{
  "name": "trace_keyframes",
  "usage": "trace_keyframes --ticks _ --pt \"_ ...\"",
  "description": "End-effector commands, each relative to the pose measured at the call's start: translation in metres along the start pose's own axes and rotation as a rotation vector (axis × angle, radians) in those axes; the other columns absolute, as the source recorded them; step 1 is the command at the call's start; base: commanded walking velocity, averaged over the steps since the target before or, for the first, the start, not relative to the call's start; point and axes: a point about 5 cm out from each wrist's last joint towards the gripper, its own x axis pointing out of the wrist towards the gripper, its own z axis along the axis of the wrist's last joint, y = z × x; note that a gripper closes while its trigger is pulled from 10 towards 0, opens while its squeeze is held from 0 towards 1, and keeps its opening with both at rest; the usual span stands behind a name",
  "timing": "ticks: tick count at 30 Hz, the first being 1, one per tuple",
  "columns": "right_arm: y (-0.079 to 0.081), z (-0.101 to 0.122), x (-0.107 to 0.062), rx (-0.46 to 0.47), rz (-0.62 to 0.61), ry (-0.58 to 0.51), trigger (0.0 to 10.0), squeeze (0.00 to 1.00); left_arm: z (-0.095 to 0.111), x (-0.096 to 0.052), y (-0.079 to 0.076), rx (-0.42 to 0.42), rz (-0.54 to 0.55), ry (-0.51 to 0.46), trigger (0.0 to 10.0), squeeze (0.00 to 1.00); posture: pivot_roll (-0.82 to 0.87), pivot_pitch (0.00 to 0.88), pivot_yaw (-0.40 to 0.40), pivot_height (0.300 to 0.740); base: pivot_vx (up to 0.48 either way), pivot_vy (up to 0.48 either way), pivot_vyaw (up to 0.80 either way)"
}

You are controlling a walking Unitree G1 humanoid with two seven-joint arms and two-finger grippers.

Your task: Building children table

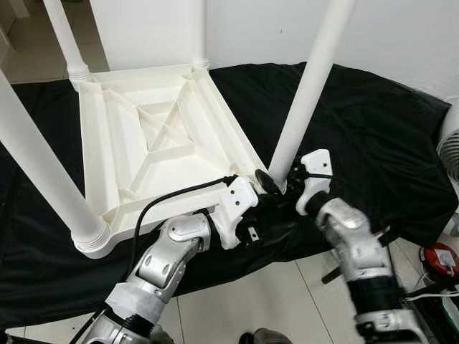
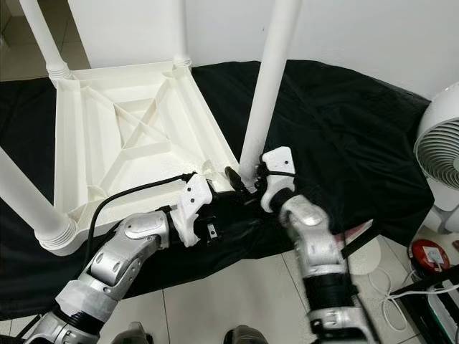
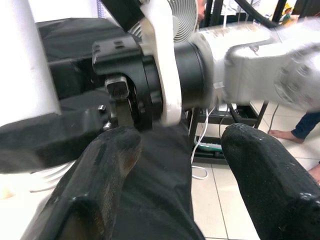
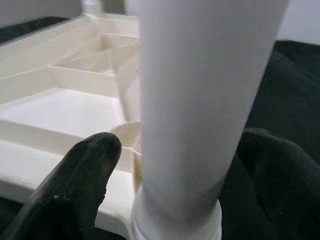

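Note:
A white plastic children's table [image 1: 115,143] lies upside down on a black cloth [image 1: 373,143]. Three white legs stand in its far-left [image 1: 64,36], far-right [image 1: 199,32] and near-left [image 1: 43,179] corners. A fourth leg [image 1: 312,79] stands tilted at the near-right corner. My right gripper [image 1: 276,183] is open around the base of this leg; in the right wrist view the leg [image 4: 200,90] sits between its black fingers [image 4: 85,175]. Just below and left of it, my left gripper [image 1: 276,215] stands open with nothing between its fingers [image 3: 105,165], facing the right wrist.
A white fan [image 2: 439,165] stands at the right by the wall. A red object [image 1: 441,259], cables and a power strip lie on the tiled floor at the lower right. A person's bare foot [image 3: 287,134] rests on the floor beyond the cloth.

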Motion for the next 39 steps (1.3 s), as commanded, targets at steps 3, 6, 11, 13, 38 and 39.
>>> trace_keyframes --ticks 3,6,11,13,38,39 --pt "-0.013 -0.004 -0.007 -0.042 0.146 0.048 10.0 0.00 -0.004 -0.008 0.012 -0.006 0.078 0.035 10.0 0.00 0.01 0.000 -0.034 0.740 0.000 0.000 0.00" --pt "-0.015 -0.005 -0.007 -0.033 0.223 0.072 10.0 0.00 -0.003 -0.008 0.013 -0.003 0.079 0.034 10.0 0.00 0.01 0.000 -0.033 0.740 0.000 0.000 0.00" --pt "-0.022 -0.009 -0.010 -0.045 0.332 0.126 10.0 0.00 -0.002 -0.009 0.014 0.000 0.081 0.031 10.0 0.00 0.02 0.000 -0.031 0.740 0.000 0.000 0.00" --pt "-0.026 -0.012 -0.012 -0.065 0.354 0.159 10.0 0.00 -0.002 -0.009 0.014 0.001 0.081 0.031 10.0 0.00 0.02 0.000 -0.026 0.740 0.000 0.000 0.00" --pt "-0.042 -0.011 0.010 -0.261 0.377 0.117 9.9 0.00 0.000 -0.010 0.014 -0.001 0.077 0.036 10.0 0.00 0.05 0.000 -0.015 0.740 0.000 0.000 0.00" --pt "-0.042 -0.011 0.010 -0.261 0.377 0.117 9.9 0.00 0.000 -0.010 0.014 -0.001 0.077 0.036 10.0 0.00 0.05 0.000 -0.015 0.740 0.000 0.000 0.00"
